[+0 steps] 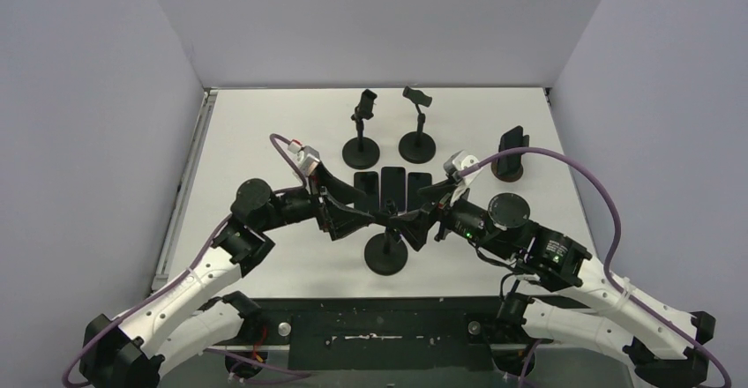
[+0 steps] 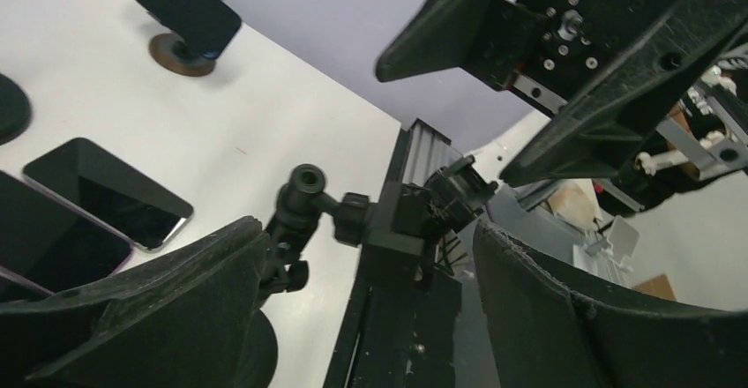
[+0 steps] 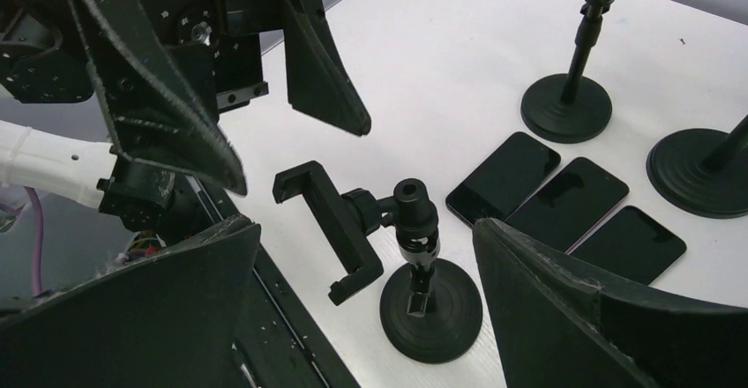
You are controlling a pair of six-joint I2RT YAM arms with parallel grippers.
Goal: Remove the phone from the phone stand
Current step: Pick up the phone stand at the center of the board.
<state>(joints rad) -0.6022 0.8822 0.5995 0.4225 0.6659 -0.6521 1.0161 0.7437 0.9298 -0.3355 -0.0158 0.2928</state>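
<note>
Top external view showed the left gripper [image 1: 360, 216] and right gripper [image 1: 422, 223], jaws spread apart, flanking the nearest phone stand [image 1: 386, 256]; three phones [image 1: 392, 190] lay flat behind.

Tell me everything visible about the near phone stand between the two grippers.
The near stand is matte black: a round base on the white table, a short upright post topped by a ball joint, and a side arm carrying a bracket clamp. The clamp is empty. The open left gripper and right gripper flank it; neither visibly touches it.
</note>
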